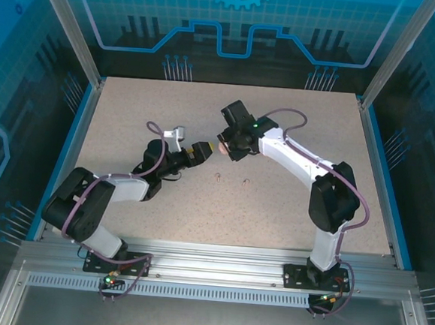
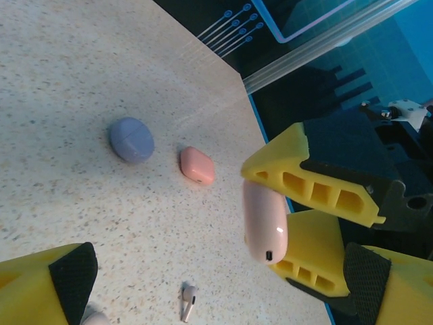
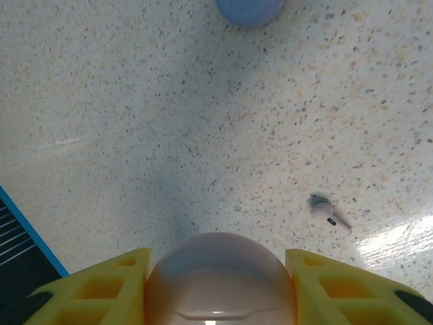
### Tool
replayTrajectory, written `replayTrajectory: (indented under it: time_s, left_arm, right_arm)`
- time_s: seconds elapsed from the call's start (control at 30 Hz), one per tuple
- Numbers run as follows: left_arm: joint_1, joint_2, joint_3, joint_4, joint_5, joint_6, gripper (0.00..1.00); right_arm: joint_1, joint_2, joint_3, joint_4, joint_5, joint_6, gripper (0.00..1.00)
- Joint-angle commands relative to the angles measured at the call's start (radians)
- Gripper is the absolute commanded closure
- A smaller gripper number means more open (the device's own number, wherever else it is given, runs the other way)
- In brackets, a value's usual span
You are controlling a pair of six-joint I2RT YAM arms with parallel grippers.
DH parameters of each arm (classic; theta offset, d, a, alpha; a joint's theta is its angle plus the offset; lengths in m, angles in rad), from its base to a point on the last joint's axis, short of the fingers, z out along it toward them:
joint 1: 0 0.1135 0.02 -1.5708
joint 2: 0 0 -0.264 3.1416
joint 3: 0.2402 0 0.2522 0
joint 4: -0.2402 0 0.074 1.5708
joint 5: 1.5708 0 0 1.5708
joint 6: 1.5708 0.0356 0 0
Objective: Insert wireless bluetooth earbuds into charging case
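A: Pincer status?
B: Right pincer [image 3: 216, 271] is clamped on the pink case [image 2: 264, 220], gripping both flanks. The case looks closed and is held clear of the desk [image 1: 131, 110]. Left pincer [image 2: 216, 284] is spread wide and empty.
A: Where are they?
B: Top cam: mid-desk, tips facing each other. The left one is at 9 o'clock of the right one, just beside it.
A: Buds?
B: On the desk. Top cam shows left bud [image 1: 218, 177] and right bud [image 1: 245, 182], both at about 6 o'clock of the pincers. They're near each other but apart, and too small there to call colour.
A: Wrist cams?
B: Left wrist: a pale bud [image 2: 188, 301] lies flat between 7 and 8 o'clock of the pink case, inside the left pincer's gap in frame. Can't say which of the two it is. Something pale pokes in at the 7 o'clock corner, cut by the edge, can't tell what. Right wrist: one bud at 4 o'clock of frame centre, stem pointing to 4 o'clock.
A: Other cases?
B: Purple case [image 2: 132, 139] and coral case [image 2: 197, 165] sit on the desk, closed, just beside each other and not touching. Purple is at 10 o'clock of coral. Right wrist cam catches the purple one at 12 o'clock, cropped by the frame edge.
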Motion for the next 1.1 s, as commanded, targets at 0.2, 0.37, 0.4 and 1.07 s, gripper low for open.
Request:
replayTrajectory:
  time_s: [0.2, 0.37, 0.4, 1.07]
  left_arm:
    - [-0.048, 0.086, 0.059, 0.083, -0.015, -0.016, 0.13]
    - [-0.058, 0.121, 0.068, 0.102, -0.016, -0.026, 0.24]
    - [-0.061, 0.127, 0.07, 0.104, -0.017, -0.029, 0.25]
    - [-0.069, 0.176, 0.103, 0.128, -0.051, -0.052, 0.5]
  right_arm:
    - [0.03, 0.003, 0.04, 0.0, 0.022, 0.031, 0.6]
    - [0.032, 0.012, 0.044, 0.005, 0.015, 0.028, 0.6]
    - [0.033, 0.012, 0.045, 0.006, 0.013, 0.028, 0.6]
    - [0.039, 0.024, 0.041, 0.03, -0.011, 0.023, 0.6]
